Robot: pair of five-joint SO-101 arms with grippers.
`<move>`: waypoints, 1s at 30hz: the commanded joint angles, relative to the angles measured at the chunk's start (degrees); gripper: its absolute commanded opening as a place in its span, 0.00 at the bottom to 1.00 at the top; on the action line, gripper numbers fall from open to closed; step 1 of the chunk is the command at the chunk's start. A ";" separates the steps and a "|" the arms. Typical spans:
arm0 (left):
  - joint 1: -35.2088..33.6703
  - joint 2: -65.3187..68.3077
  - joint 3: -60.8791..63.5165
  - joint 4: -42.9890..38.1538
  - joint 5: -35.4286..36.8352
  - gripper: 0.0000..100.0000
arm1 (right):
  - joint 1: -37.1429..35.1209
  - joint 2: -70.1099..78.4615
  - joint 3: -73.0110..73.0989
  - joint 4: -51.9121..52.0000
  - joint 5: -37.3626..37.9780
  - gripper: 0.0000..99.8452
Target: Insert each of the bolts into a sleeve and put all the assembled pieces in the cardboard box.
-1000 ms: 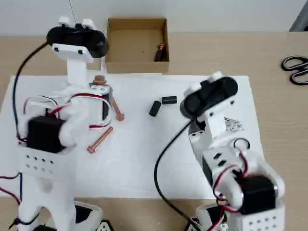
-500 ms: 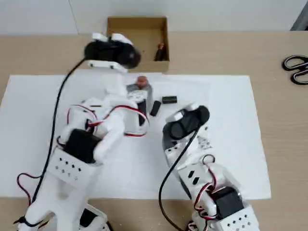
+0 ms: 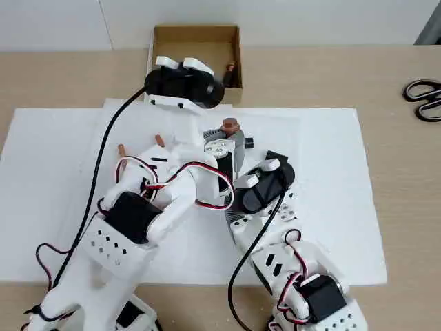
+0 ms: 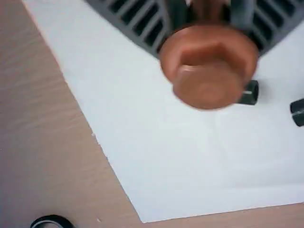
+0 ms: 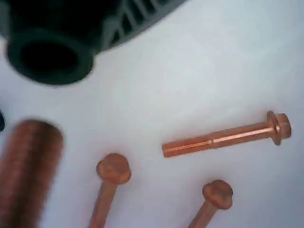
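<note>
I've got a white paper sheet [image 3: 331,207] lying flat across the pale wooden desk [image 3: 400,172], with bare wood showing along the far side and off to the right. Out at the right edge, off the sheet, a pair of black-handled scissors [image 3: 423,98] lies flat, partly cut off. Behind the desk there's a plain pale wall [image 3: 310,21].

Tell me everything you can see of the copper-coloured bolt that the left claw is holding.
The bolt looks like copper-coloured metal, with a hexagonal head on a wide round flange. The left claw is shut on its shank just behind the head, between grey ribbed fingers. The threaded end of the shank shows at the lower left of the right wrist view. In the high view the head faces upward, over the white paper, short of the cardboard box.
</note>
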 commanded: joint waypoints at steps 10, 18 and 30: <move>0.44 -5.89 5.41 -0.88 3.78 0.01 | -0.48 -0.75 -0.26 -1.45 -0.44 0.00; 0.44 -6.77 10.95 -6.77 3.96 0.01 | -0.57 -0.75 -0.26 -1.45 -0.53 0.00; 0.44 -6.59 11.74 -7.21 3.96 0.01 | -0.57 -0.75 -0.44 -1.45 -0.53 0.00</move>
